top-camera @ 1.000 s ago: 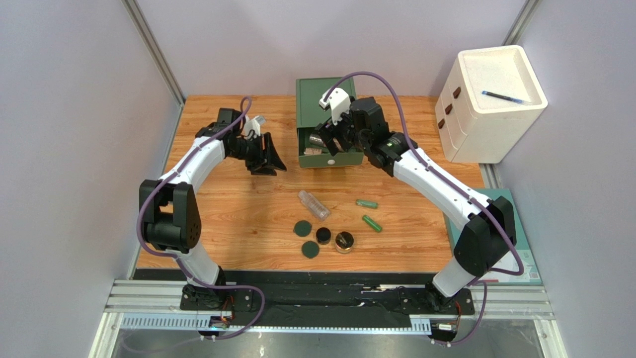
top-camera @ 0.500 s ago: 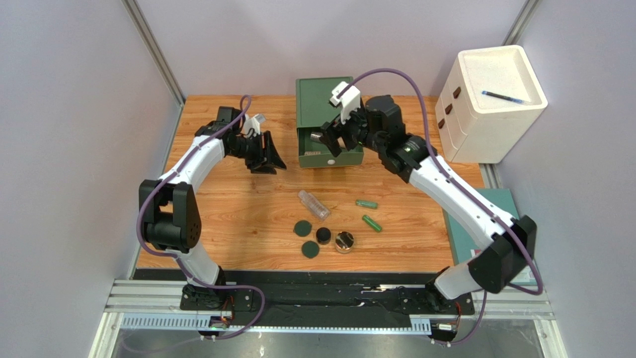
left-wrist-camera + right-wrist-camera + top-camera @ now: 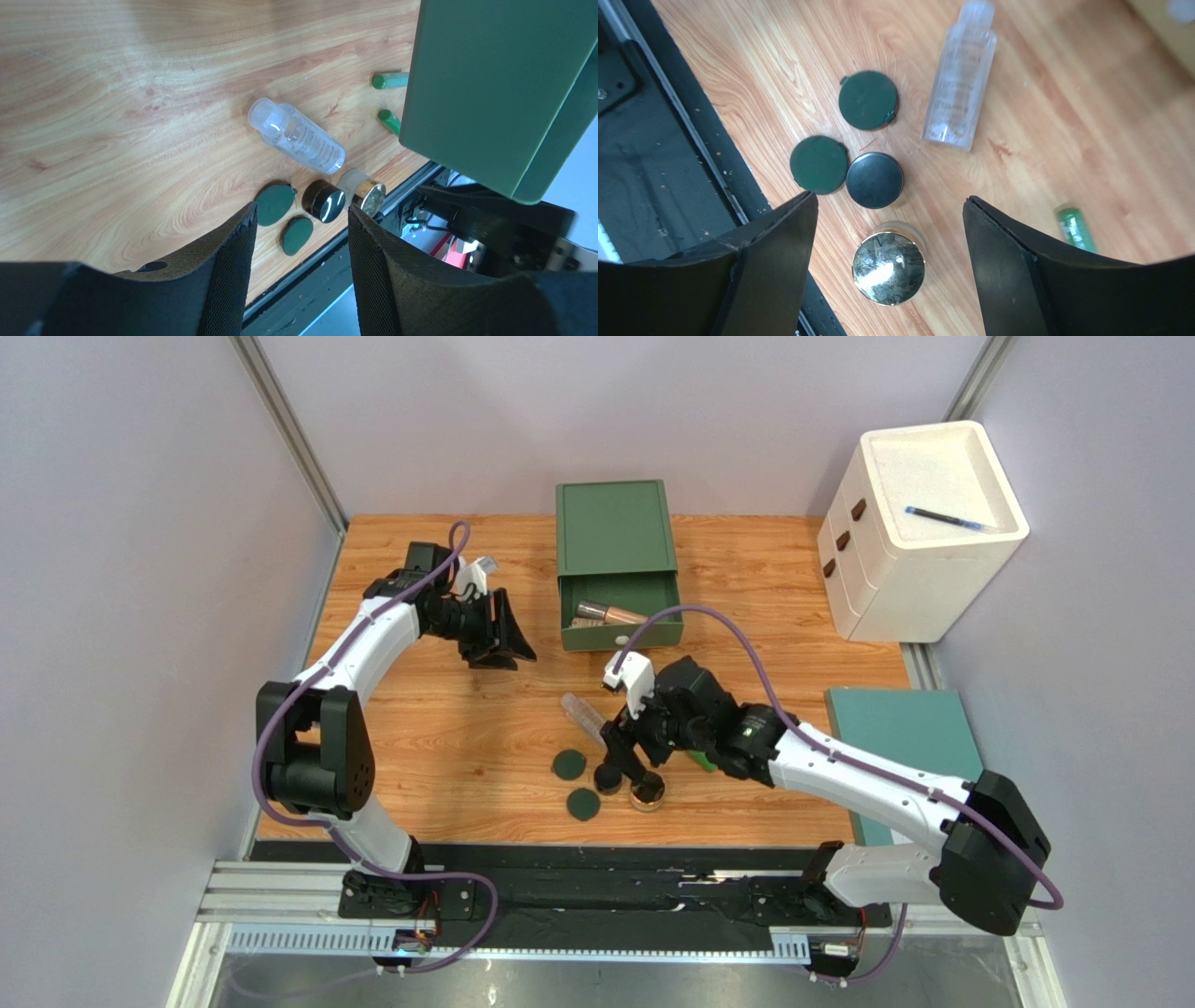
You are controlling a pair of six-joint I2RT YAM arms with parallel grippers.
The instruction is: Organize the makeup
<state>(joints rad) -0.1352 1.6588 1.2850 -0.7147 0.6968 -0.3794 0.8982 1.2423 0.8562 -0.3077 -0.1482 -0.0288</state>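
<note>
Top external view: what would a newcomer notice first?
The open right gripper hangs over the black jar and gold-rimmed compact near the front of the table. Behind, the green drawer box has its drawer pulled out, a beige tube inside. The left gripper hangs open a little left of the centre.

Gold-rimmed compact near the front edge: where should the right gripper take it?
Straight down from above, pinching across its round side wall. The gold-rimmed compact lies flat with its lid up, so only the rim offers opposing faces. The black jar sits close on one side. The open right gripper straddles the two free sides, which is probably the safest line.
</note>
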